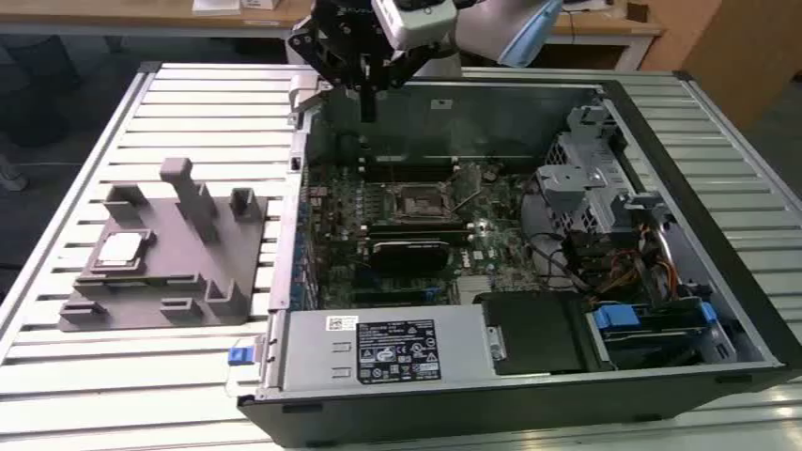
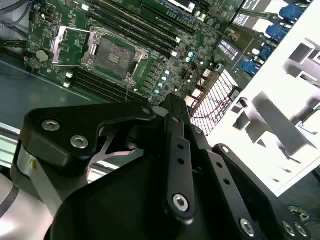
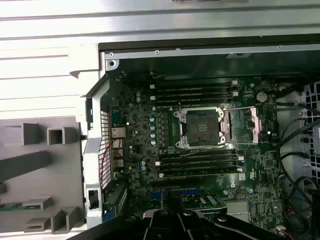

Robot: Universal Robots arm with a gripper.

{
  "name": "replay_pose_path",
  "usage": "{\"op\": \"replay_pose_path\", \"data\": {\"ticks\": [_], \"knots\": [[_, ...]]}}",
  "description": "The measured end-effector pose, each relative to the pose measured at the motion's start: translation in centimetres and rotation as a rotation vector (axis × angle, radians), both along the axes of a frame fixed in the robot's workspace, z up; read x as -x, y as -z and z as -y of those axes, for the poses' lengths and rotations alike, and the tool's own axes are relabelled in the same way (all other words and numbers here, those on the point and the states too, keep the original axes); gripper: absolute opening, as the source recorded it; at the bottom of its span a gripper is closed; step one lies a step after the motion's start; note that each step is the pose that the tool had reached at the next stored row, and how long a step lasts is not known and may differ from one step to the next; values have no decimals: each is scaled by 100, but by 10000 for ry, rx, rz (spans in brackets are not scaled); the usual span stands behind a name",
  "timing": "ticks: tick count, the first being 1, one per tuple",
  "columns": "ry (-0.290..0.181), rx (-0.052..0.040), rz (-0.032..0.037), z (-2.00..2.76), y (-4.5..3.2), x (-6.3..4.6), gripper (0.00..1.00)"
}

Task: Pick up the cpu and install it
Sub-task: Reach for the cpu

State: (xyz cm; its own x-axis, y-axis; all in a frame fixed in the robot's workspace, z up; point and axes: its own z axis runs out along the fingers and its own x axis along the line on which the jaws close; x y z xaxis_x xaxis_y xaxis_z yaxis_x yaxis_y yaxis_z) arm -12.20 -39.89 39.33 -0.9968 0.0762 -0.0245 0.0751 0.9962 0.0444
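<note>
An open computer case (image 1: 527,409) lies on its side on a slatted metal table (image 1: 126,376). Inside the case, a green motherboard (image 1: 489,246) carries an empty socket (image 1: 418,199) with its frame swung open and memory slots (image 3: 195,91) on both sides. A grey moulded holder block (image 1: 176,272) sits just beside the case, at the exterior view's left.

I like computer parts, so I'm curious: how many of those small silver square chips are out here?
1. The cpu lies on the grey holder at the exterior view's left, outside the case. The socket looks empty. More could be hidden elsewhere.
</note>
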Motion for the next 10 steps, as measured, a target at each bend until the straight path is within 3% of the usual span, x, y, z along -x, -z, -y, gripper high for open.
{"op": "replay_pose_path", "data": {"ticks": [10], "knots": [[0, 0, 0, 0, 0, 40, 11]]}}
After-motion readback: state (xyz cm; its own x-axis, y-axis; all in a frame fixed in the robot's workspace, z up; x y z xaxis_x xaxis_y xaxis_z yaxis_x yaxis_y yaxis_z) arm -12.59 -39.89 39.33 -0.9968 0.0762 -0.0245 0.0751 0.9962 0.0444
